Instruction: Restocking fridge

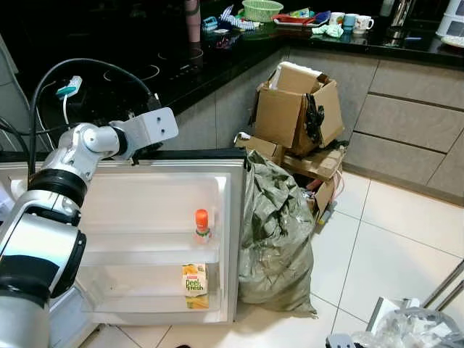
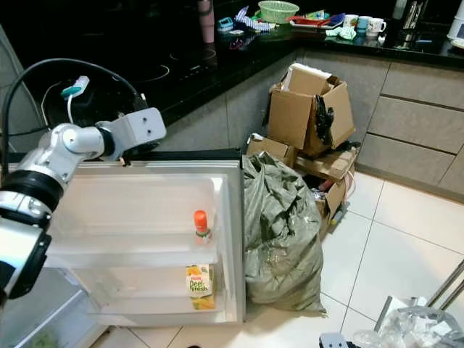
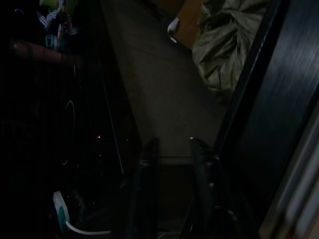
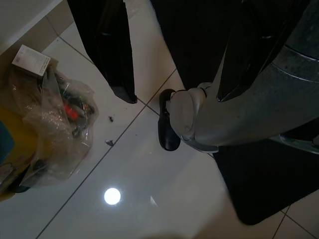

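Our left tool [image 3: 169,164], fingers slightly apart and holding nothing, sits at the fridge door [image 1: 156,217] top edge, frame left; green sack [image 1: 275,232] and cardboard boxes [image 1: 301,109] crowd center; right tool's opening unclear.

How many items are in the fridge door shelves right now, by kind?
Bottles with an orange cap: 1
Juice cartons: 1
Total: 2, both in the open fridge door, the bottle on the shelf above the carton.
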{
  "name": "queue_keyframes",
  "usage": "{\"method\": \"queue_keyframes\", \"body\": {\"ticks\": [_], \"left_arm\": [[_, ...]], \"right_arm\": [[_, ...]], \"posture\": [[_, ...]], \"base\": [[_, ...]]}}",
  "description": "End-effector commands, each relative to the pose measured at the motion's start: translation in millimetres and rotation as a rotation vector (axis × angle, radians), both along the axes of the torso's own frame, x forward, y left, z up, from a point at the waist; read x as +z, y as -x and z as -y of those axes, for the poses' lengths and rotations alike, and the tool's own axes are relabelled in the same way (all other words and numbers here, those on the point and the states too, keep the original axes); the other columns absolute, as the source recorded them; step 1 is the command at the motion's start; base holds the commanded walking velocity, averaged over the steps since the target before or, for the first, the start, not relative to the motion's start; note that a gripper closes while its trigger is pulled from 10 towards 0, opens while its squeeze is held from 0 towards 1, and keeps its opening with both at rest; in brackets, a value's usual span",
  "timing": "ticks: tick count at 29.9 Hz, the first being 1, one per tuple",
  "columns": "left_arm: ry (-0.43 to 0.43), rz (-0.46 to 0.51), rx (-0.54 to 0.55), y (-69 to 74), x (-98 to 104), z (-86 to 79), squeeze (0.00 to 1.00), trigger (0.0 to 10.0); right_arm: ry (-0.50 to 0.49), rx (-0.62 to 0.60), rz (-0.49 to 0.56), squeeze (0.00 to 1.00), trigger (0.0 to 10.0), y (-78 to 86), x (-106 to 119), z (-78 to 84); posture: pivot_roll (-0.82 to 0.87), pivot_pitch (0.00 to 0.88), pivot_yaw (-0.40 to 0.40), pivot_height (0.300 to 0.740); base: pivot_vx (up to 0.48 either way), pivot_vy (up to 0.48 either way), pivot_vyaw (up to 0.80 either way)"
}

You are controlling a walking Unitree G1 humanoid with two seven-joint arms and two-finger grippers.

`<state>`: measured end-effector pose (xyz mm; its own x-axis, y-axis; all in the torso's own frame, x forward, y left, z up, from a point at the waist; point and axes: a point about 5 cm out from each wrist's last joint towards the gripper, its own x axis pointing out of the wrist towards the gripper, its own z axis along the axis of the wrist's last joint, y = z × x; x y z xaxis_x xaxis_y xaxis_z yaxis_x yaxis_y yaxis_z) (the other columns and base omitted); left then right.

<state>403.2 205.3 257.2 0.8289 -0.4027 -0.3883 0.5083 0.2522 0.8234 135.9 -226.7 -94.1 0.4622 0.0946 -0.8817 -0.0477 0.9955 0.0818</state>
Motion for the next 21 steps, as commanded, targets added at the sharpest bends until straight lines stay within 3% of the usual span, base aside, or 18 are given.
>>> {"method": "queue_keyframes", "body": {"ticks": [1,3,4,6,7,8,9,16,19,21], "left_arm": [[-0.044,-0.019,-0.025,0.2,-1.8,2.2,0.0,0.9],[-0.045,-0.042,-0.046,0.9,-4.5,4.4,0.0,1.3],[-0.044,-0.075,-0.074,2.3,-7.2,6.9,0.0,3.6],[-0.044,-0.075,-0.074,2.3,-7.2,6.9,0.0,3.6],[-0.066,-0.168,-0.168,7.6,-12.9,12.5,0.0,10.0],[-0.066,-0.168,-0.168,7.6,-12.9,12.5,0.0,10.0],[-0.088,-0.243,-0.245,12.4,-15.3,15.9,0.0,10.0],[-0.113,-0.34,-0.343,18.9,-11.4,17.4,0.0,10.0],[-0.111,-0.418,-0.397,23.6,-7.8,16.8,0.0,10.0],[-0.143,-0.532,-0.473,31.8,-5.4,13.0,0.0,10.0]], "right_arm": [[-0.006,-0.027,0.006,0.0,10.0,2.4,-0.8,-0.3],[-0.007,-0.028,0.005,0.0,10.0,2.8,-1.0,-0.4],[-0.008,-0.029,0.005,0.0,10.0,3.1,-1.1,-0.6],[-0.008,-0.029,0.005,0.0,10.0,3.1,-1.1,-0.6],[-0.009,-0.03,0.005,0.0,10.0,3.4,-1.2,-0.6],[-0.009,-0.03,0.005,0.0,10.0,3.4,-1.2,-0.6],[-0.01,-0.03,0.006,0.0,10.0,3.2,-1.1,-0.5],[-0.012,-0.03,0.008,0.0,10.0,2.4,-0.8,-0.8],[-0.012,-0.03,0.009,0.0,10.0,2.1,-0.7,-0.8],[-0.012,-0.03,0.009,0.0,10.0,1.8,-0.6,-0.5]], "posture": [[-0.15,0.0,0.048,0.74],[-0.15,0.0,0.049,0.74],[-0.15,0.0,0.05,0.74],[-0.15,0.0,0.05,0.74],[-0.15,0.0,0.051,0.74],[-0.15,0.0,0.051,0.74],[-0.15,0.0,0.051,0.74],[-0.15,0.0,0.05,0.74],[-0.15,0.0,0.05,0.74],[-0.15,0.0,0.048,0.74]], "base": [[0.0,0.0,0.0],[0.0,0.0,0.0],[0.0,0.0,0.0],[0.0,0.0,0.0],[0.0,0.0,0.0],[0.0,0.0,0.0],[0.0,0.0,0.0],[0.0,0.0,0.0],[0.0,0.0,0.0],[0.0,0.0,0.0]]}}
